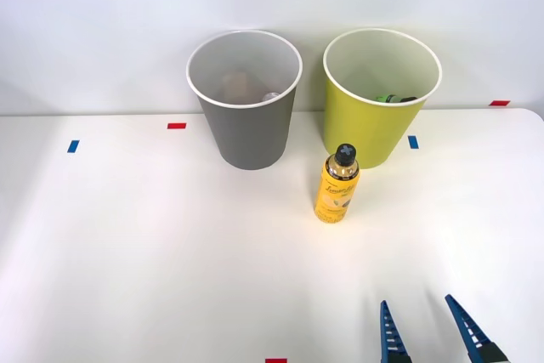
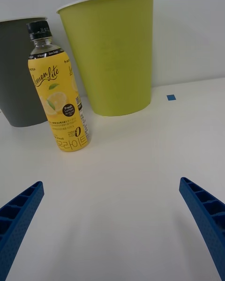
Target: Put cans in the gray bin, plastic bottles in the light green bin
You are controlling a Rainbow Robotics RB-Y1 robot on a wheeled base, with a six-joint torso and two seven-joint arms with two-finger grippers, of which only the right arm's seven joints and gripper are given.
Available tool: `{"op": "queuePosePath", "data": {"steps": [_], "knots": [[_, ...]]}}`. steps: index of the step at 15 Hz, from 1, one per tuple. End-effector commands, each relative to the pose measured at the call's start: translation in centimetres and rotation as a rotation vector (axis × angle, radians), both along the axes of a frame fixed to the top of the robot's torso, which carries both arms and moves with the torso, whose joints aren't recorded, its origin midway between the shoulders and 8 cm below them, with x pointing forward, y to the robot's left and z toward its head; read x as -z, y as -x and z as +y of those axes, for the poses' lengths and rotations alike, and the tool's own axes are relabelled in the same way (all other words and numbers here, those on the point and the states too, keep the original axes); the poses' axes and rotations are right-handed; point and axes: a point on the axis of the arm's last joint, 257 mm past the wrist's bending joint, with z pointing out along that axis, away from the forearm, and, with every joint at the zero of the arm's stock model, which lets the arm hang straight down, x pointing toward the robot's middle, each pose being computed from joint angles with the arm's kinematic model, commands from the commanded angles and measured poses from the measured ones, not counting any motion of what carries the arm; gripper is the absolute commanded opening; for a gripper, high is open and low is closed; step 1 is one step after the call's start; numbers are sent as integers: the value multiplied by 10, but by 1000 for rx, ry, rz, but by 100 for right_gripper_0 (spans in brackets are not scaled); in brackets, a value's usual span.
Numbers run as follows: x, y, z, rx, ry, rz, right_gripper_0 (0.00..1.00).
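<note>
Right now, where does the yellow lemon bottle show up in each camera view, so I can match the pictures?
Front view: the yellow bottle stands upright on the table, just in front of the light green bin.
Right wrist view: the same bottle stands upright ahead of the open blue fingers, between the two bins.
Shared landmark: the light green bin right behind it.

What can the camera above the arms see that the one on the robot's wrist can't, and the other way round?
The front view alone looks down into the bins: a green bottle lies inside the light green bin, something pale sits in the gray bin, and red and blue tape marks dot the table. The wrist view alone lets you read the yellow bottle label, "Lemon Lite". Both show the upright yellow bottle, both bins, and the open right gripper.
</note>
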Motion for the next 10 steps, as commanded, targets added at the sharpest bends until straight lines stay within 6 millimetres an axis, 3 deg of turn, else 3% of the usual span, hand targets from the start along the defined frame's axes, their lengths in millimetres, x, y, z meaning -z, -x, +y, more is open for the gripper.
{"op": "queuePosePath", "data": {"steps": [1, 10], "knots": [[0, 0, 0, 0, 0, 0, 100], [0, 0, 0, 0, 0, 0, 100]]}}
